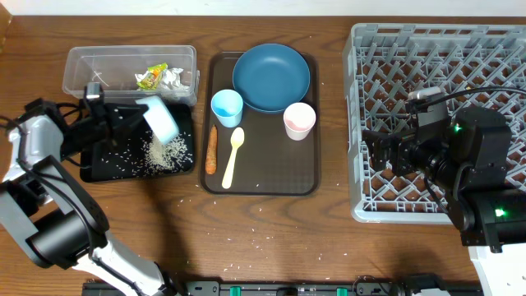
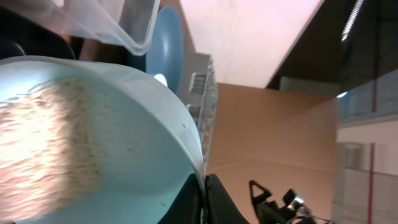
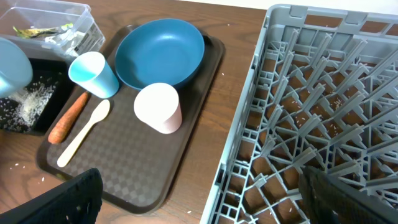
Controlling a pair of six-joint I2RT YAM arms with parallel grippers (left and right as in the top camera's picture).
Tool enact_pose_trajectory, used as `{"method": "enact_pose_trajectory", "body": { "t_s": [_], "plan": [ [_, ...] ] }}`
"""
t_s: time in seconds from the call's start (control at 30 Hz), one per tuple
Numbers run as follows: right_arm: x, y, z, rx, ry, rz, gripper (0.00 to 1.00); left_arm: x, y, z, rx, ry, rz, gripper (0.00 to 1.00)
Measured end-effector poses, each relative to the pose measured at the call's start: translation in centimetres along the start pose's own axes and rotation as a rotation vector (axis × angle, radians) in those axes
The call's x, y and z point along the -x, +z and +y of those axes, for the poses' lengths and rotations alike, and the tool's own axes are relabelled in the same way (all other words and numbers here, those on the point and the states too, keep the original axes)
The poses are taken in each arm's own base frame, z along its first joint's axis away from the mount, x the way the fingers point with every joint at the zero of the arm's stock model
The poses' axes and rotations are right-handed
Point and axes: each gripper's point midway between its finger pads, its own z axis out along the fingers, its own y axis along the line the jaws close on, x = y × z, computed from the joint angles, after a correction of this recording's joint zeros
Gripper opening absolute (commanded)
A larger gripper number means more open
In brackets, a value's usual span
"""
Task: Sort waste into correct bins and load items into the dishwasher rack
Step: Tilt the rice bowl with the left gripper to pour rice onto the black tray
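Note:
My left gripper [image 1: 138,116] is shut on the rim of a light-blue cup [image 1: 162,120], which is tipped over the black bin [image 1: 99,164]. Rice [image 1: 164,153] lies heaped in that bin. In the left wrist view the fingertips [image 2: 214,193] pinch the cup wall [image 2: 124,124], and rice [image 2: 56,137] clings inside. The clear bin [image 1: 90,66] holds the snack wrapper [image 1: 151,76] and tissue [image 1: 173,79]. My right gripper [image 1: 386,153] hangs open over the left part of the dishwasher rack [image 1: 436,49], holding nothing. Its fingers [image 3: 74,199] stand wide apart.
A brown serving tray [image 1: 271,168] carries the dark-blue plate [image 1: 271,76], light-blue cup [image 1: 227,107], pinkish cup [image 1: 299,120], yellow spoon [image 1: 233,156] and carrot [image 1: 211,149]. Loose rice grains [image 1: 246,238] dot the wooden table in front of it.

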Motion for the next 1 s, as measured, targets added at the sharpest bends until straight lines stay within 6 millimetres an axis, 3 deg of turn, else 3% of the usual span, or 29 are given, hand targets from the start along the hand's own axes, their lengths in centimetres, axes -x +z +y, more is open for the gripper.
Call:
{"method": "enact_pose_trajectory", "body": {
  "t_s": [0.47,1.0],
  "plan": [
    [0.0,0.0,0.0,0.000,0.000,0.000,0.99,1.0,-2.4,-1.1,-0.092,-0.146,-0.060,0.06],
    [0.0,0.0,0.0,0.003,0.000,-0.001,0.99,0.8,-2.4,-1.2,-0.101,-0.250,-0.054,0.06]
  ]
}}
